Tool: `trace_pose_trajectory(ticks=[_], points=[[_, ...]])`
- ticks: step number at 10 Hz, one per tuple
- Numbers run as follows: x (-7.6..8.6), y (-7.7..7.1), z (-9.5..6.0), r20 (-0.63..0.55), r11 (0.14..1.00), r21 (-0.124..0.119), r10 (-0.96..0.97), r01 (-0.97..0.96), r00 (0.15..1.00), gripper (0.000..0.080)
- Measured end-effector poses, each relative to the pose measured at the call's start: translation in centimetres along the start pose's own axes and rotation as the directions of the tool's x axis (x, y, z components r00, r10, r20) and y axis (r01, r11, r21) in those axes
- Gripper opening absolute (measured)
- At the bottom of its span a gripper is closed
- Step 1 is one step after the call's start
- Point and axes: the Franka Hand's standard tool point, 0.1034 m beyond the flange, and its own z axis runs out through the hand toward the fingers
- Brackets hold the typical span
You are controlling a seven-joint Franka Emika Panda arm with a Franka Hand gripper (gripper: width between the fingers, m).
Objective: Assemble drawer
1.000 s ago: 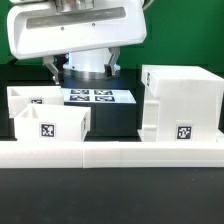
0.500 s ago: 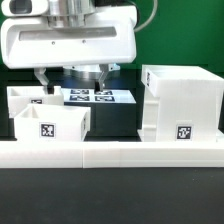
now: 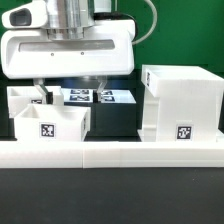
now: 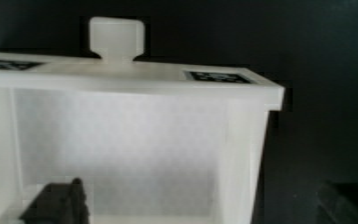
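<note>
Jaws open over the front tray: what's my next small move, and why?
Probably lower straight down a little: the gripper straddles the side wall of the front tray, one finger inside, one outside, and seems too high to clamp it yet.

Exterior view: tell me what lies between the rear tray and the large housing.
In the exterior view, the marker board lies flat on the table between the rear tray and the housing.
</note>
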Motion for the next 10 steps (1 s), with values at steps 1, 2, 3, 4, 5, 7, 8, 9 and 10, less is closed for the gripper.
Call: trace_pose_trajectory(ticks=[1,2,3,4,5,7,8,9,10], points=[[-0.3,-0.1,1.3,-0.011,1.000,-0.012,-0.001,0.001,1.000,0.0649],[-0.7,0.0,2.7,-0.014,1.000,-0.022,-0.004,0.004,1.000,0.0649],[-0.8,0.2,3.2,-0.011,1.000,-0.024,-0.010,0.009,1.000,0.0649],[-0.9,0.2,3.8,-0.013,1.000,-0.027,-0.009,0.009,1.000,0.0649],[-1.0,0.0,4.2,-0.007,1.000,-0.027,-0.011,0.011,1.000,0.0649],[-1.2,-0.1,4.7,-0.002,1.000,-0.028,-0.014,0.014,1.000,0.0649],[-1.2,-0.2,4.8,-0.001,0.999,-0.028,-0.015,0.015,1.000,0.0649],[-1.2,-0.2,4.8,0.000,0.999,-0.028,-0.016,0.016,1.000,0.0649],[-1.2,-0.2,4.8,0.001,0.999,-0.028,-0.017,0.017,1.000,0.0554]])
